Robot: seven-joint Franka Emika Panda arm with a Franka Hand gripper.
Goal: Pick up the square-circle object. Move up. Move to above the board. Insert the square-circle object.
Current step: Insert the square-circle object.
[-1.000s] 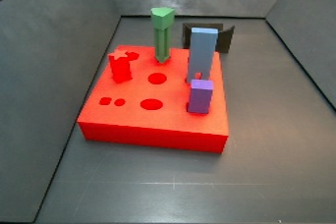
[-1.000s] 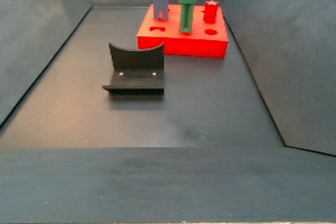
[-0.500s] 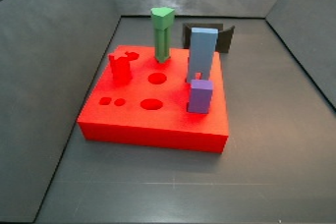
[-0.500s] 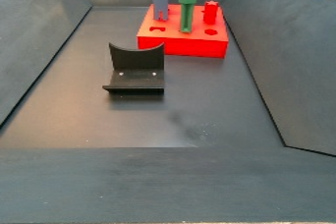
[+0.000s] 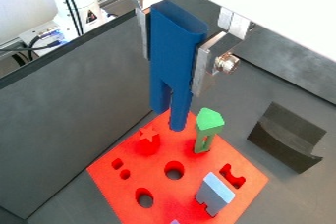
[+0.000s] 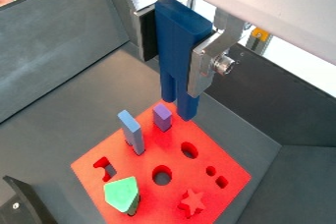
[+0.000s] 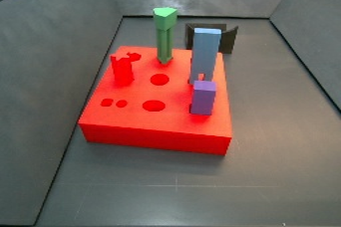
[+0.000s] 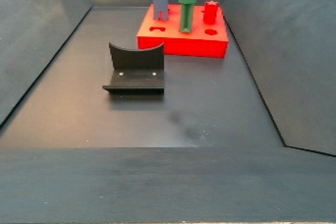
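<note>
Dark grey walls and floor enclose your workspace. Your gripper point(image 5: 175, 71) shows only in the wrist views, its flat silver fingers point(image 6: 206, 63) clamped on the dark blue two-pronged square-circle object point(image 5: 172, 63), prongs pointing down. Below it lies the bright red square board with shaped holes point(image 6: 147, 157), carrying a green post point(image 5: 207, 130), a tall light-blue block point(image 7: 205, 52), a purple block point(image 7: 202, 97) and a small red peg point(image 7: 123, 69). Beyond the board stands the dark L-shaped fixture point(image 8: 136, 69)

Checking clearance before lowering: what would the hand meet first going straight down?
Probably the board: the hand holds the square-circle object prongs-down above it. Depth is unclear.
</note>
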